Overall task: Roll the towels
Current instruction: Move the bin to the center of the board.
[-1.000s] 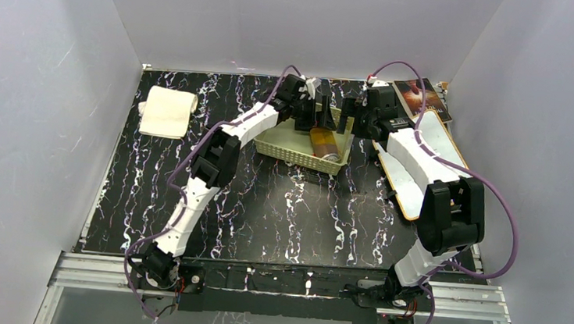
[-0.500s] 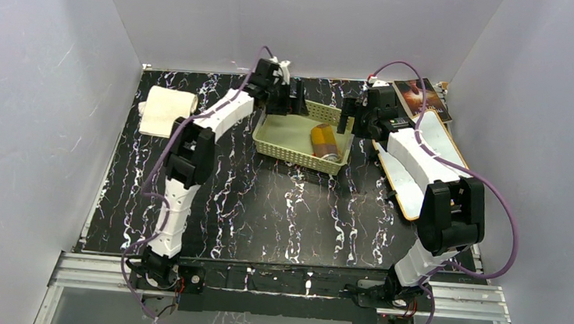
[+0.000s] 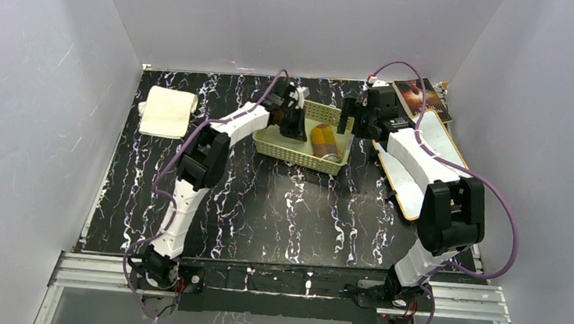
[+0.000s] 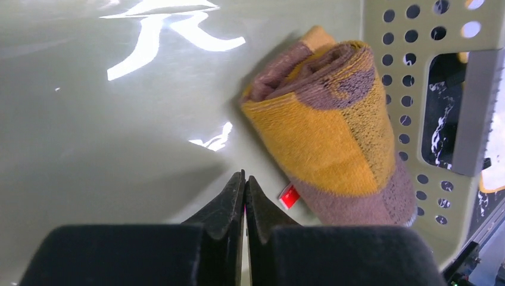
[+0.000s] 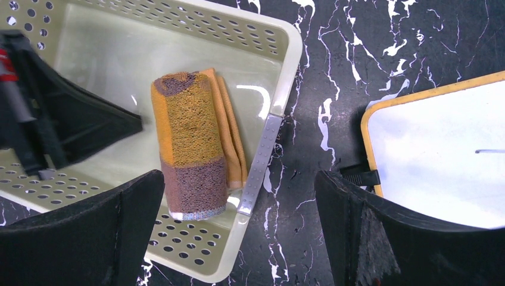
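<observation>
The mustard-yellow and brown towel (image 3: 326, 142) lies rolled in a pale green perforated basket (image 3: 294, 155). In the left wrist view this roll (image 4: 333, 131) lies just right of my left gripper (image 4: 245, 179), whose jaws are shut with nothing between them, tips low over the basket floor (image 4: 89, 119). My left gripper (image 3: 295, 122) is inside the basket. My right gripper (image 3: 348, 116) hangs open above the basket's right rim (image 5: 286, 77); between its fingers I see the roll (image 5: 190, 149). The cream-white towel (image 3: 167, 112) lies folded flat at the back left.
A white board with an orange rim (image 3: 425, 154) lies right of the basket, under my right arm, and shows in the right wrist view (image 5: 440, 161). A dark book (image 3: 423, 95) sits at the back right corner. Grey walls enclose the table.
My left gripper swung left out of the basket, then came back into it beside the yellow roll, and went from open to shut. The right arm has not moved.
</observation>
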Action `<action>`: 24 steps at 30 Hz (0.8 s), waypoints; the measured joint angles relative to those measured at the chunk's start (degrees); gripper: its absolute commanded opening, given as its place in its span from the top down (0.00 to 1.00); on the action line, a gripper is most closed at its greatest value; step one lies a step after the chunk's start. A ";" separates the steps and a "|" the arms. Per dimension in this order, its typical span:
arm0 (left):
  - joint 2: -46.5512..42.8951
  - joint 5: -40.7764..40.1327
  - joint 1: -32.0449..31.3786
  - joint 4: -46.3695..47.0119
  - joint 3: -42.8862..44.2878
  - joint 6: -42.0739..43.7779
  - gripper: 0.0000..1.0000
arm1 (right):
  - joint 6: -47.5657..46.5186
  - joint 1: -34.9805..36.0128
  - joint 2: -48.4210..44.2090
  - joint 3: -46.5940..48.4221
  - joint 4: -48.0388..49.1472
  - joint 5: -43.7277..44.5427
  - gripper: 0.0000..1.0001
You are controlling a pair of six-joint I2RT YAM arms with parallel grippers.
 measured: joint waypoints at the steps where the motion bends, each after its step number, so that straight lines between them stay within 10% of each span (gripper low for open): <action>1: 1.31 0.02 -0.63 -0.66 1.29 0.02 1.00 | -0.02 0.00 0.00 -0.02 -0.02 0.00 0.02; 24: 14.08 -0.90 -5.22 -6.91 22.43 -1.66 1.00 | 0.44 -0.83 0.00 -2.05 0.17 -0.74 0.11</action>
